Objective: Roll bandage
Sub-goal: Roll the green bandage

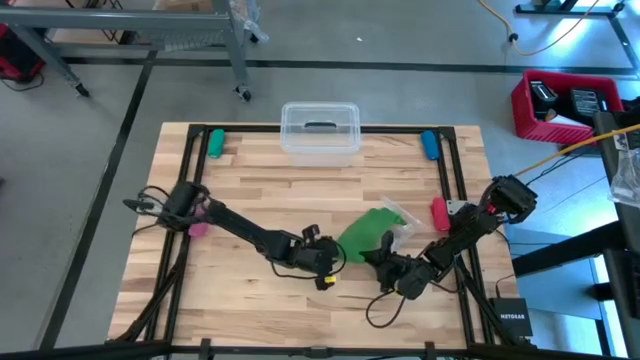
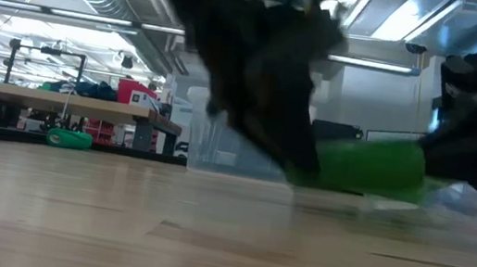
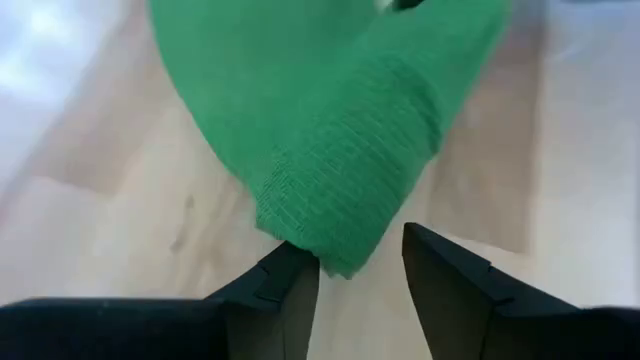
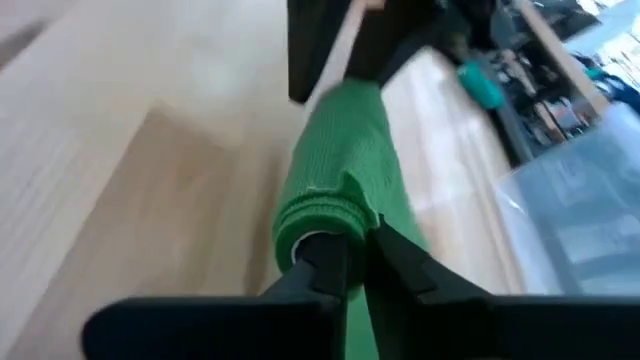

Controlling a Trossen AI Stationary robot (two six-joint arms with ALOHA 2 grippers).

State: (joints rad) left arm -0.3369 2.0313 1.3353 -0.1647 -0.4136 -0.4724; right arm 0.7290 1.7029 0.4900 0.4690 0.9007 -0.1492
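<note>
The green bandage (image 1: 365, 232) lies right of the table's middle, partly wound into a thick roll (image 4: 335, 160). My right gripper (image 4: 355, 250) is shut on the roll's end nearest it (image 1: 383, 250). My left gripper (image 3: 360, 265) stands open at the bandage's other end (image 3: 335, 235), coming from the table's left (image 1: 335, 252). That end's loose tip reaches just between the fingertips. In the low view the roll (image 2: 369, 166) shows low over the wood, behind a dark arm (image 2: 264, 81). My left gripper's jaws stand on either side of the bandage's loose tip (image 3: 345, 262). Whether one fingertip (image 3: 295, 270) touches the cloth I cannot tell. My right gripper holds the roll's open end (image 4: 310, 215). One finger (image 4: 322, 262) seems to sit in the roll's hollow core and the other (image 4: 400, 262) outside, with several wound layers pinched between. The fingers run along the roll, slanting down from the table's right.
A clear plastic bag (image 1: 403, 222) lies beside the bandage, and a red cylinder (image 1: 438, 210) to its right. A clear tub (image 1: 320, 130) stands at the far edge, between a green cylinder (image 1: 215, 143) and a blue one (image 1: 430, 145). A pink thing (image 1: 197, 228) lies at the left.
</note>
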